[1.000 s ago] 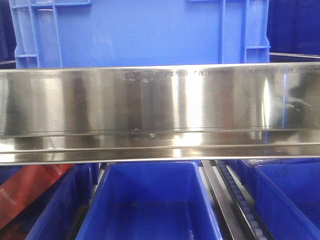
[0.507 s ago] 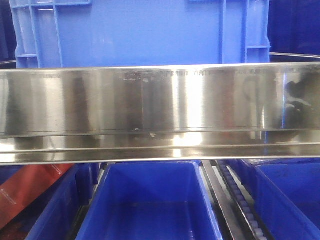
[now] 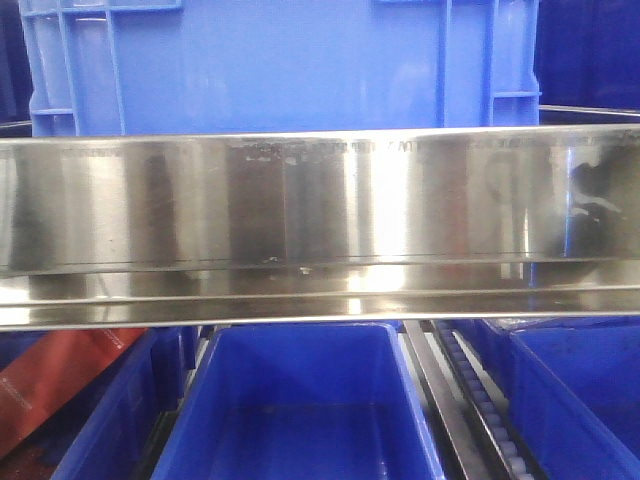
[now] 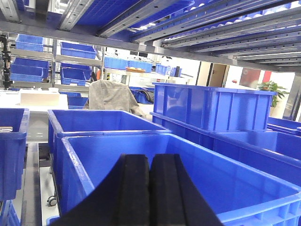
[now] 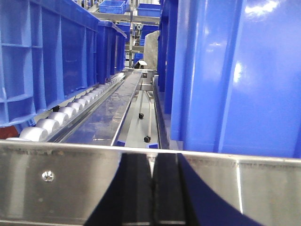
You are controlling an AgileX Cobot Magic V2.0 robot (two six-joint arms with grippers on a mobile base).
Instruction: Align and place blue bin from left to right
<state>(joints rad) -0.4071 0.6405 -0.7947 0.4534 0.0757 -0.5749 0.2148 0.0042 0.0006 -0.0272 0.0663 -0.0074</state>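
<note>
Right wrist view: the right gripper [image 5: 150, 188] is seen closed and empty at the steel rail [image 5: 56, 183], the blue bin [image 5: 235, 75] just behind it; the left gripper [image 4: 149, 188], likewise closed, is held over a tub [image 4: 244, 188]. Approach judged underway; contact with the bin's wall is needed next.

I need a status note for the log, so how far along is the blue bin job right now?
Little looks done. The blue bin sits on the shelf behind the steel rail, untouched. Nothing is in hand: the left hand and right hand are both shut and empty, the right one low at the rail. Grasping, aligning and placing the bin remain.
</note>
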